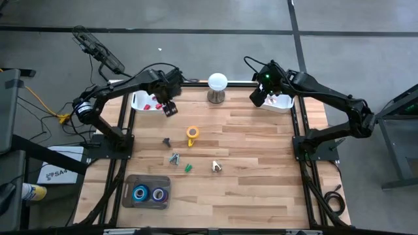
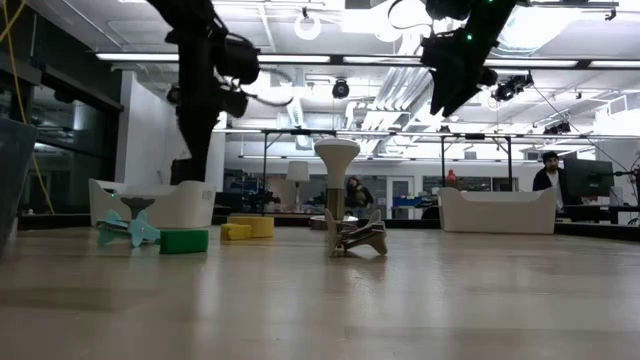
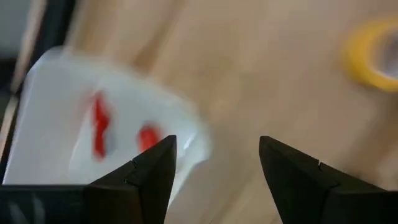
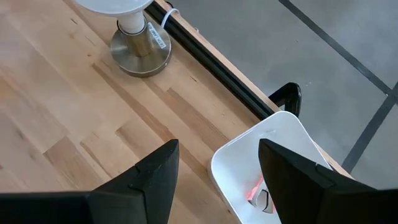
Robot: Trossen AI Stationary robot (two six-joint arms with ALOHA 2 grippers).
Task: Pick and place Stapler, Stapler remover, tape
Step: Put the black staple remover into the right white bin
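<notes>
A pale wooden table (image 1: 261,170) is sitting on a grey floor, seen from above. The left gripper (image 1: 170,108) is hanging at about ten o'clock from the table's centre, just beside a white tray (image 1: 139,99) holding red pieces. The right gripper (image 1: 257,98) is hovering at about two o'clock, over the edge of a second white tray (image 1: 282,102). A white lamp (image 1: 217,86) is standing at twelve o'clock. A yellow roll of tape (image 1: 192,133) is lying near the centre, and two blue rolls (image 1: 149,193) are resting in a grey tray (image 1: 128,185) at seven o'clock. Small metal pieces (image 1: 174,157), a green block (image 1: 188,168) and another small piece (image 1: 216,167) are lying scattered at about six o'clock.

From table height, both arms are hanging above the wood, with a big bright room behind and a person (image 2: 546,172) standing far off at three o'clock. A wooden-looking piece (image 2: 358,235) is sitting mid-table.

In the left wrist view, the dark fingers (image 3: 155,171) are standing apart with nothing between them, above the white tray's corner; the picture is blurred, so the red pieces (image 3: 99,127) are possibly a stapler remover.

In the right wrist view, the fingers (image 4: 152,180) are likewise spread and gripping nothing, over the wood and the tray rim, with something red (image 4: 258,190) lying inside.
</notes>
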